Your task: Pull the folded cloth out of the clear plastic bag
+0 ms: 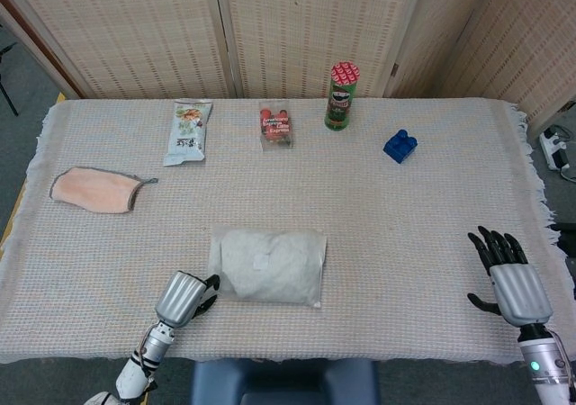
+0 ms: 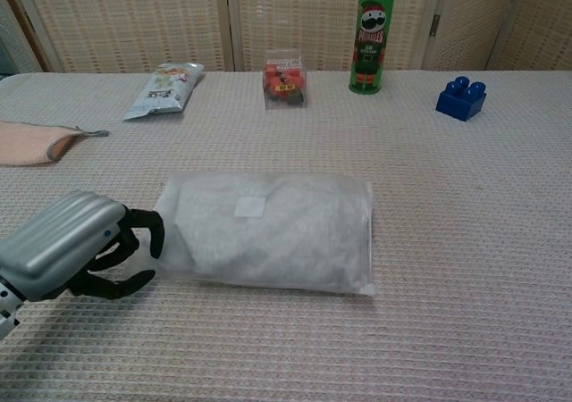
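Observation:
A clear plastic bag [image 1: 268,265] lies flat near the table's front edge, with a folded white cloth [image 2: 286,237] inside it and a small white label on top. My left hand [image 2: 71,250] is at the bag's left end. Its dark fingers [image 2: 154,232] curl over the bag's edge and the thumb lies underneath, so it pinches the loose left flap. In the head view the left hand [image 1: 183,297] touches the bag's lower left corner. My right hand [image 1: 508,274] rests far off at the right front, fingers spread and holding nothing.
Along the back stand a snack packet [image 1: 188,132], a small red box [image 1: 275,124], a green Pringles can [image 1: 342,95] and a blue brick [image 1: 400,145]. A pink cloth [image 1: 93,190] lies at the left. A woven cover [image 1: 405,234] spans the table.

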